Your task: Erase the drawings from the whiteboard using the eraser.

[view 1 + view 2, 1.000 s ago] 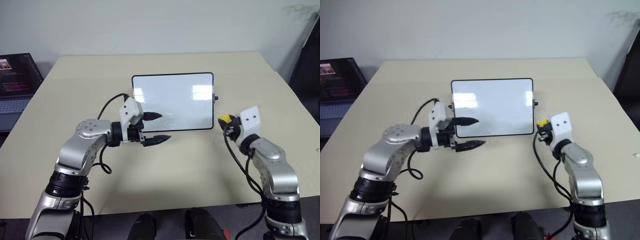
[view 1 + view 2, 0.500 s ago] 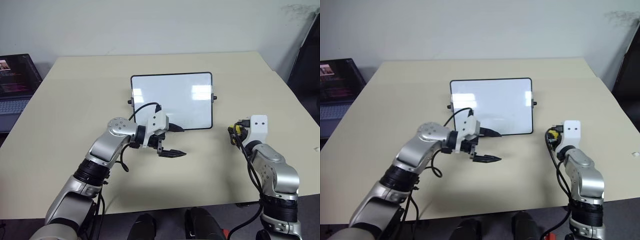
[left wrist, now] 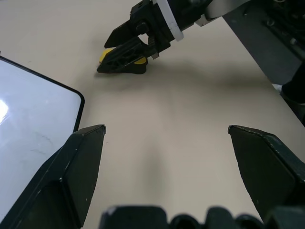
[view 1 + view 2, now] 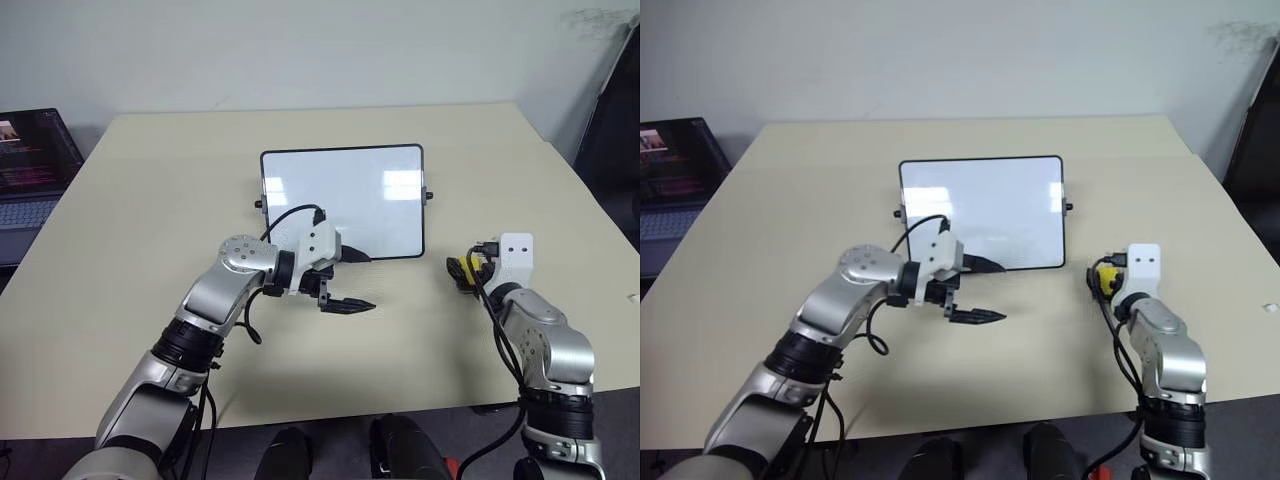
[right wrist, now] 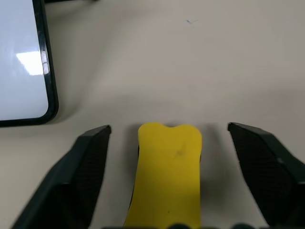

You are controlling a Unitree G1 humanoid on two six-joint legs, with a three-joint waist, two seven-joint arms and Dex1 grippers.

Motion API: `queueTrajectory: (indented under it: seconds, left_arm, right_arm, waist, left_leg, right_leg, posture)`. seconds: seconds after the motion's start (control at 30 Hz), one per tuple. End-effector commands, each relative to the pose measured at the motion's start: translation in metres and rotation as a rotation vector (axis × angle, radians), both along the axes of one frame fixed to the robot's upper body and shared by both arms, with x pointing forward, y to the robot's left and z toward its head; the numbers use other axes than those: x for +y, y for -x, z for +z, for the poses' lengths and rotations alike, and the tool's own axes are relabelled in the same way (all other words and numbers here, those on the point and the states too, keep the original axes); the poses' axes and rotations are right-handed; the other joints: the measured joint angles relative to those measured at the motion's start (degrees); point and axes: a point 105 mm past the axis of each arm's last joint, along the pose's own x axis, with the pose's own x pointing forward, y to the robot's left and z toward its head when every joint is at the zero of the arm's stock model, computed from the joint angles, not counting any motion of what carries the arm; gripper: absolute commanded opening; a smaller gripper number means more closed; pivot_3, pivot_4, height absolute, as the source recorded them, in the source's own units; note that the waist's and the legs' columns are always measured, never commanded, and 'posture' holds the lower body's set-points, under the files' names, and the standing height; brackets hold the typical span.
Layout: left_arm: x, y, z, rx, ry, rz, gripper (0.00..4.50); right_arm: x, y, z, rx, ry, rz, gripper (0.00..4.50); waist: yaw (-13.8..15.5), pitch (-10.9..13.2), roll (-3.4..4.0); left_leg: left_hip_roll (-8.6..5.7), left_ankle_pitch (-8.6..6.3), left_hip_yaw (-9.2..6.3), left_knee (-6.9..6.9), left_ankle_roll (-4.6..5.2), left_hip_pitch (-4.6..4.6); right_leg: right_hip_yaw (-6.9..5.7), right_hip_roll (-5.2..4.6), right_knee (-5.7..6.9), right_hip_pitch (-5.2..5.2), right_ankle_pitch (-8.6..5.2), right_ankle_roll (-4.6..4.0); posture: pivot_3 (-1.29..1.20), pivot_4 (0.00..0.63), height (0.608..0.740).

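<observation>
Your whiteboard [image 4: 342, 202] already looks wiped clean, and the eraser [image 5: 167, 176] lies on the worktop [image 4: 150, 190] just beside the board between the spread fingers of your right claw [image 5: 174, 143], ungripped, while your left claw [image 4: 350, 282] hovers open and empty.

The tabletop [image 4: 150, 200] is plain pale beige. The whiteboard [image 4: 345, 195] is glossy white with bright window glints, edged by a thin black frame and small black side knobs. The eraser [image 5: 167, 171] is bright yellow; a dark underside shows in the left wrist view. The left gripper [image 4: 352, 280] and right gripper [image 5: 176, 176] both have black fingers on white housings, with silver-grey arms and black cables. A laptop [image 4: 30, 165] shows a dark screen and grey keyboard. The wall is off-white.
</observation>
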Motion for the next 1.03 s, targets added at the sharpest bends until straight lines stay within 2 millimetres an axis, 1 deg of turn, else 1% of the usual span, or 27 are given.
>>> queueTrajectory:
  seconds: [0.03,0.07,0.13,0.2,0.23,0.3,0.33,0.43,0.47,0.5,0.6,0.67,0.7,0.73,0.83,0.9,1.03]
  left_arm:
    - [0.013,-0.012,0.018,-0.073,0.105,0.14,4.5]
    - [0.021,-0.016,0.021,-0.078,0.148,0.212,4.5]
    - [0.04,-0.018,0.023,-0.073,0.226,0.354,4.5]
    - [0.049,-0.013,0.02,-0.062,0.266,0.435,4.5]
    - [0.058,-0.008,0.017,-0.045,0.305,0.503,4.5]
    - [0.079,0.003,0.012,0.008,0.397,0.664,4.5]
    - [0.081,0.006,0.011,0.022,0.417,0.702,4.5]
    - [0.115,0.013,0.004,-0.03,0.472,0.972,4.5]
    - [0.124,0.015,0.001,-0.056,0.473,1.053,4.5]
    - [0.132,0.016,-0.002,-0.074,0.471,1.123,4.5]
    - [0.151,0.022,-0.013,-0.105,0.451,1.283,4.5]
    - [0.157,0.024,-0.017,-0.109,0.447,1.359,4.5]
    - [0.157,0.024,-0.019,-0.111,0.444,1.384,4.5]
    - [0.159,0.025,-0.022,-0.104,0.435,1.399,4.5]
    - [0.153,0.03,-0.03,-0.076,0.4,1.374,4.5]
    - [0.154,0.033,-0.034,-0.05,0.4,1.393,4.5]
    - [0.154,0.029,-0.029,-0.068,0.413,1.406,4.5]
  right_arm:
    - [0.005,-0.003,0.04,-0.191,-0.017,0.025,4.41]
    - [0.011,0.0,0.049,-0.24,-0.014,0.052,4.41]
    - [0.021,0.009,0.062,-0.323,0.012,0.085,4.41]
    - [0.025,0.016,0.066,-0.362,0.034,0.101,4.41]
    - [0.031,0.022,0.067,-0.385,0.079,0.114,4.41]
    - [0.044,0.034,0.064,-0.416,0.085,0.129,4.41]
    - [0.044,0.036,0.064,-0.422,0.081,0.128,4.41]
    - [0.068,0.06,0.041,-0.376,-0.079,0.26,4.41]
    - [0.071,0.066,0.033,-0.363,-0.085,0.292,4.41]
    - [0.072,0.07,0.026,-0.352,-0.07,0.312,4.41]
    - [0.072,0.076,0.008,-0.336,-0.03,0.342,4.41]
    - [0.063,0.075,-0.001,-0.332,-0.008,0.336,4.41]
    - [0.057,0.073,-0.003,-0.333,-0.011,0.322,4.41]
    - [0.057,0.074,-0.004,-0.336,-0.016,0.318,4.41]
    - [0.06,0.075,-0.003,-0.348,-0.028,0.327,4.41]
    - [0.063,0.077,-0.004,-0.337,-0.051,0.331,4.41]
    - [0.069,0.08,-0.01,-0.29,-0.081,0.369,4.41]
  waist:
    - [-0.2,0.0,0.0]
    - [-0.3,0.0,0.02]
    - [-0.6,0.0,0.02]
    - [-0.7,0.0,0.02]
    - [-0.6,0.0,0.03]
    - [-0.7,0.0,0.05]
    - [-0.6,0.0,0.04]
    - [0.0,0.0,0.04]
    - [0.3,0.0,0.03]
    - [0.5,0.0,0.03]
    - [0.7,0.0,0.03]
    - [0.7,-0.1,0.02]
    - [0.7,-0.1,0.0]
    - [0.7,-0.1,-0.01]
    - [0.7,-0.1,-0.01]
    - [0.7,-0.1,-0.01]
    - [0.7,-0.1,-0.01]
  left_leg:
    - [0.02,0.0,0.0,0.0,0.0,0.01]
    - [0.02,0.0,0.0,0.0,0.0,0.01]
    - [0.1,0.0,-0.03,0.0,0.0,0.0]
    - [0.17,-0.01,-0.11,-0.01,0.01,0.0]
    - [0.16,-0.01,-0.18,-0.01,0.01,-0.03]
    - [0.14,-0.02,-0.17,-0.03,0.01,-0.03]
    - [0.14,-0.06,-0.17,-0.04,0.01,-0.03]
    - [0.11,-0.06,-0.22,0.02,0.0,-0.04]
    - [0.12,-0.06,-0.26,0.03,0.0,-0.02]
    - [0.12,-0.07,-0.3,0.03,0.0,0.05]
    - [0.07,-0.06,-0.24,0.2,-0.01,0.11]
    - [0.08,-0.06,-0.23,0.46,0.0,0.11]
    - [0.04,-0.06,-0.23,0.56,0.0,0.11]
    - [0.03,-0.06,-0.22,0.61,0.0,0.11]
    - [0.04,-0.06,-0.17,0.62,0.0,0.12]
    - [0.06,-0.06,-0.17,0.59,0.0,0.11]
    - [0.08,-0.07,-0.22,0.59,-0.01,0.05]
  right_leg:
    - [0.0,0.0,0.0,0.0,0.0,0.0]
    - [0.0,0.0,0.0,0.0,0.0,0.0]
    - [0.03,-0.01,0.01,-0.01,0.0,0.0]
    - [0.1,-0.08,0.04,-0.02,0.0,0.0]
    - [0.08,-0.1,0.04,-0.01,0.0,0.0]
    - [0.11,-0.21,0.0,-0.01,0.0,0.01]
    - [0.12,-0.42,0.0,-0.01,-0.02,0.03]
    - [0.08,-0.44,0.0,0.02,-0.02,0.03]
    - [0.04,-0.43,-0.02,0.06,-0.04,0.07]
    - [0.02,-0.43,-0.05,0.15,-0.17,0.29]
    - [0.02,-0.37,-0.08,0.28,-0.19,0.34]
    - [0.02,-0.3,-0.07,0.39,-0.14,0.42]
    - [0.0,-0.23,-0.06,0.44,-0.11,0.47]
    - [0.0,-0.23,-0.06,0.46,-0.07,0.52]
    - [0.01,-0.18,-0.02,0.45,-0.01,0.53]
    - [0.03,-0.14,-0.03,0.43,-0.01,0.51]
    - [0.07,-0.15,-0.06,0.4,-0.01,0.51]
  posture:
    - [0.0,0.15,0.74]
    - [0.0,0.15,0.74]
    - [0.0,0.15,0.74]
    - [0.0,0.15,0.74]
    - [0.0,0.15,0.74]
    - [0.0,0.15,0.74]
    - [0.0,0.15,0.74]
    - [0.0,0.15,0.74]
    - [0.0,0.15,0.74]
    - [0.0,0.15,0.74]
    - [0.0,0.15,0.74]
    - [0.0,0.15,0.74]
    - [0.0,0.15,0.74]
    - [0.0,0.15,0.74]
    - [0.0,0.15,0.74]
    - [0.0,0.15,0.74]
    - [0.0,0.15,0.74]
